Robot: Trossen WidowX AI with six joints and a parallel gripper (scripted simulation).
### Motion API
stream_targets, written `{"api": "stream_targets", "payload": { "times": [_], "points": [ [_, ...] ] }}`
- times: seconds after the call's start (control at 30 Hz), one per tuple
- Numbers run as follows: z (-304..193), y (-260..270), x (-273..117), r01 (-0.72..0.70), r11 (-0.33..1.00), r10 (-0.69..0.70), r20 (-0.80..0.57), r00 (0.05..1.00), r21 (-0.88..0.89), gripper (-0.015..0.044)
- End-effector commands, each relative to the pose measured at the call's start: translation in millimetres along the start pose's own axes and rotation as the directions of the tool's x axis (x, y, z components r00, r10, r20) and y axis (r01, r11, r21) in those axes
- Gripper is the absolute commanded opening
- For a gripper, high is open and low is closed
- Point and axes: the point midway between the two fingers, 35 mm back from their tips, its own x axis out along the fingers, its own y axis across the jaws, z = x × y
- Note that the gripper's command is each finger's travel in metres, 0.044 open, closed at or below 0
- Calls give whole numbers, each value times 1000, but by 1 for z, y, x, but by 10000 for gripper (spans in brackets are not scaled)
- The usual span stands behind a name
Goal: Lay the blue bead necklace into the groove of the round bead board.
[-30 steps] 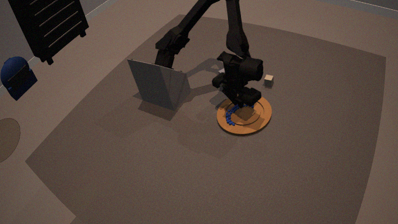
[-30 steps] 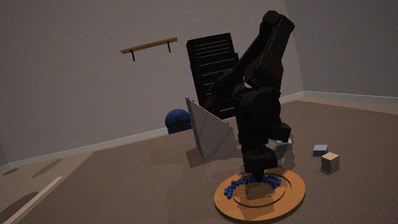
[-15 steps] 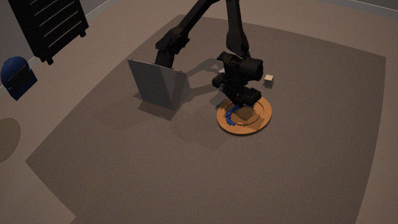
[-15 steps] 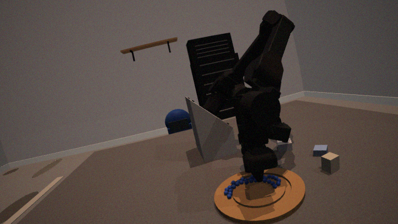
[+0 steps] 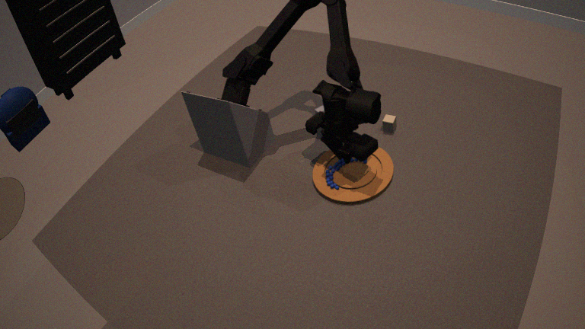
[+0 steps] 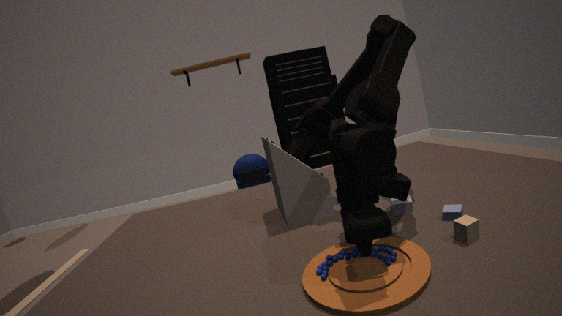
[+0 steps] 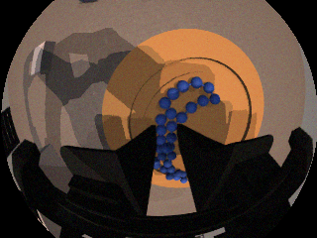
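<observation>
The round orange-brown bead board [image 5: 353, 196] [image 6: 369, 302] [image 7: 228, 52] lies flat, with a ring-shaped groove. The blue bead necklace [image 5: 330, 177] [image 6: 335, 259] [image 7: 196, 82] lies on it as a long, narrow, bent loop, its two strands close together along the arm-side part of the ring. It is not spread around the circle. In the wrist view, one end opens into a small loop inside the ring. My gripper [image 5: 346, 160] [image 6: 365, 254] [image 7: 166, 129] is low over the board, shut on the necklace's two strands near its middle. The exact contact is partly hidden by the fingers.
A pale cube [image 5: 388, 123] [image 6: 466, 230] stands beyond the board, with a bluish block [image 6: 452, 211] near it. A light block [image 6: 401, 204] sits behind the gripper. A grey slanted panel [image 5: 219, 129] [image 6: 290, 192] stands in front of the arm's base.
</observation>
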Motion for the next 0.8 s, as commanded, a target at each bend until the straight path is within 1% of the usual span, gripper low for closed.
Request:
{"api": "stream_targets", "payload": {
  "times": [0.0,0.27,0.77],
  "points": [
    [0,0,0,0,1000,0,0,1000,-2,0],
    [0,0,-14,0,1000,0,3,1000,2,0],
    [0,16,-13,-1,1000,1,3,1000,3,0]
  ]
}}
